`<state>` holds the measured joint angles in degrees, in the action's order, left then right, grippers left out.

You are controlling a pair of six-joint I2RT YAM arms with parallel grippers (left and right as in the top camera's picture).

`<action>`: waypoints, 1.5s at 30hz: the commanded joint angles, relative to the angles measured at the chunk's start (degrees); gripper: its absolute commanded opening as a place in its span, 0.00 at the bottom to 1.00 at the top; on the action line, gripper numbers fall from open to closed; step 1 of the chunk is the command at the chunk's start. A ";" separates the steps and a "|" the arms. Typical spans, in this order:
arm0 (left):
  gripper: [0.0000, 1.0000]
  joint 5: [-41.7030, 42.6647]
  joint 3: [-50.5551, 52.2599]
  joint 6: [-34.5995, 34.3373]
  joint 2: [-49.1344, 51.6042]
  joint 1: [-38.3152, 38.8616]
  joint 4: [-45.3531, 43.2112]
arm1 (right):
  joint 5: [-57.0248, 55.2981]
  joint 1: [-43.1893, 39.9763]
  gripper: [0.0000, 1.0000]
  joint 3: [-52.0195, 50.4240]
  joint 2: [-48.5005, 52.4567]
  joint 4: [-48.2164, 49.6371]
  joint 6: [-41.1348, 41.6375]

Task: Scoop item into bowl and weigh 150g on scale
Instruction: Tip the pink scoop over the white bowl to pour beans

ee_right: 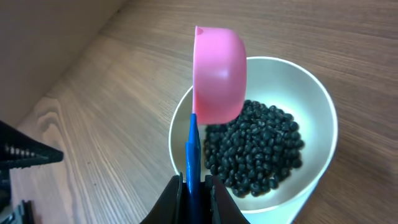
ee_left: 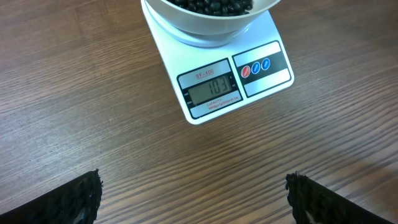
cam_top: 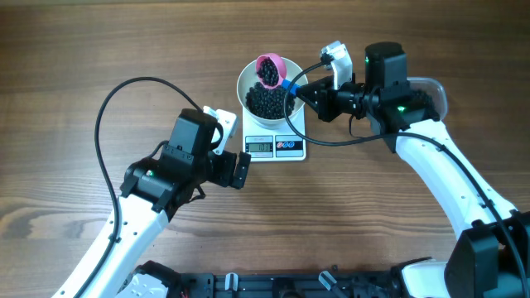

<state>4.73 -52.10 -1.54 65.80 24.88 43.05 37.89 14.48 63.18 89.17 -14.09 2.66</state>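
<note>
- The white bowl (cam_top: 243,93) sat on the scale (cam_top: 275,149), near the middle of the table, already holding a dark heap of beans (cam_top: 267,103).
- The scale's display (ee_left: 214,92) read 103 in the left wrist view, against a target of 150, so I judged the weighing roughly 2 thirds done, with more beans to be added.
- The pink scoop (cam_top: 269,68) hung over the bowl's far rim, with beans showing inside it from overhead; this load looked about to go in, or partly poured.
- What was left, by my reckoning: emptying this scoop, probably at least 1 more, smaller load, then fine topping-up near the target.
- The right gripper (cam_top: 300,89) reached in from the bowl's right side, its jaws pressed together on the scoop's blue handle (ee_right: 193,155); the scoop stood rolled on its side, rounded back toward the wrist camera.
- The left gripper (cam_top: 242,170) hovered just left of the scale's front edge, its fingers (ee_left: 74,199) spread wide and holding nothing, touching neither scale nor bowl.
</note>
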 commanded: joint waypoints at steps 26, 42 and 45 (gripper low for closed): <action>1.00 -0.33 0.37 0.70 0.22 -0.26 -0.17 | -5.97 -0.02 0.04 0.11 0.85 -1.42 -13.18; 1.00 -0.33 0.37 0.72 0.22 -0.26 -0.17 | -5.95 -0.02 0.04 0.11 0.85 -1.75 -16.09; 1.00 -0.33 0.37 0.72 0.22 -0.26 -0.17 | -5.92 -0.02 0.04 0.11 0.85 -1.77 -15.34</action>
<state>4.73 -52.10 -1.54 65.80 24.88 43.03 32.45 14.48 63.18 89.17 -15.84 -12.10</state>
